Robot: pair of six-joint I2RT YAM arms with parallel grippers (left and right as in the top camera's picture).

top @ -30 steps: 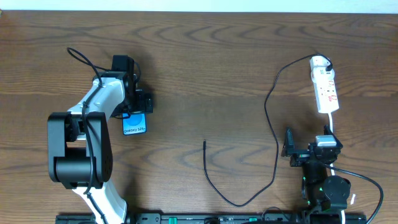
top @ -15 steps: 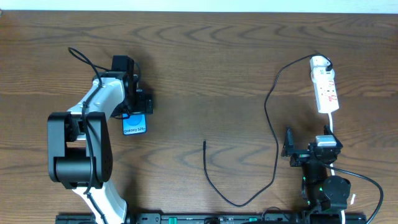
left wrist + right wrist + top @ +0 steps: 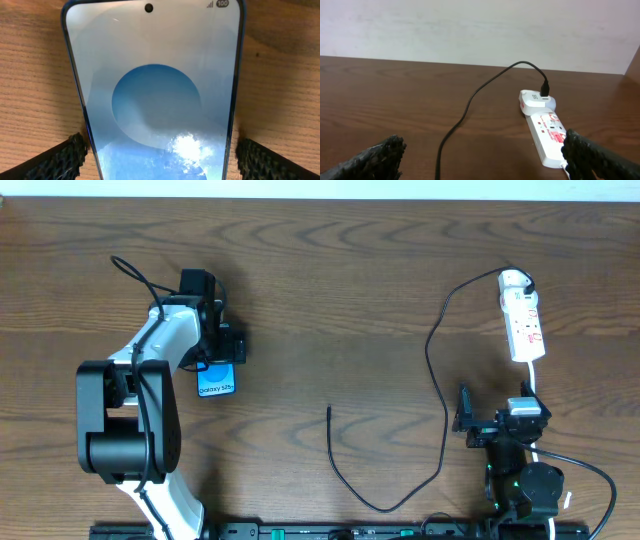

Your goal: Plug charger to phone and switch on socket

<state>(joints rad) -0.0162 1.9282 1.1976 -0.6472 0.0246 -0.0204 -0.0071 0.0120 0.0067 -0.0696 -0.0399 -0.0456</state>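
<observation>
The left gripper (image 3: 160,159) is hanging low over the phone (image 3: 217,383), which is lying flat and screen-up on the wooden table (image 3: 330,290) towards its left side, the display glowing with a blue circle on paler blue. Its fingers (image 3: 60,161) are standing spread wide, one at each long edge of the phone, so the handset is sitting between them while resting on the wood. In the wrist view the textured pads are sitting just beside the frame (whether they are actually touching it cannot be told). The right gripper (image 3: 482,162) is hovering over the right side of the table near the front edge. Its jaws are standing fully apart with nothing between them, and it is facing the socket (image 3: 523,318), which is lying farther back near the right edge. The charger (image 3: 432,370) is sitting plugged into a white adapter (image 3: 536,104) at the socket's far end. From there its black cable is running leftward and forward in a long curve and looping near the front edge. It is ending with its connector tip (image 3: 329,411) lying free around the middle of the table, well apart from the phone and from both grippers. A white cord (image 3: 533,375) is trailing from the socket's near end towards the right arm.
</observation>
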